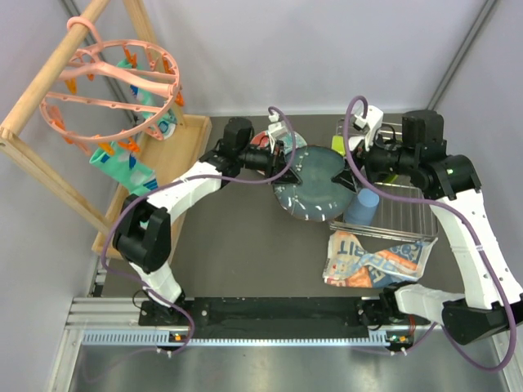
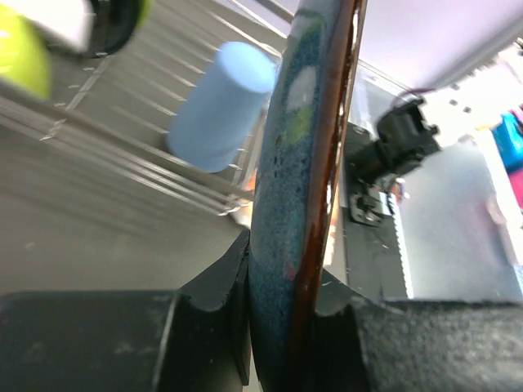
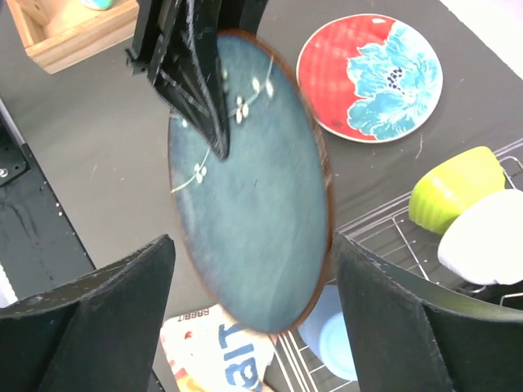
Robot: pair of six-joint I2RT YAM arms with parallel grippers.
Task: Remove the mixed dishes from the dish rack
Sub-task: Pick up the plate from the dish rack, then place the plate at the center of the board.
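- Dark teal plate (image 1: 315, 186): it is pinched at its rim by the left gripper (image 1: 288, 166). The left wrist view shows the two black fingers (image 2: 216, 298) pressed on opposite faces, with the brown edge running straight up between them.
- The right gripper (image 1: 350, 175) is at the opposite rim. Its jaws stand wide apart, with the plate beyond and below them, and I can see neither one touching it. By my reading the plate hangs on the left arm's grip alone.
- The plate is off the table and tilted, its blue face with small white flowers turned up and toward the right wrist. It sits between the two arms, just left of the dish rack (image 1: 409, 216).
- The light blue cup (image 1: 362, 206) lies under its right edge, at the rack's near left corner.
- Further in the rack are a lime-green bowl (image 3: 456, 189) and a white bowl (image 3: 489, 237).
- A red and blue floral plate (image 3: 369, 77) lies flat on the dark table beyond the teal one. A printed packet (image 1: 377, 260) lies in front of the rack.
- What matters next is that the plate's face is turned toward the right gripper. The right jaws can back out toward the rack away from that face without touching it. The left arm, already holding it, is the one placed to carry it left onto the table.
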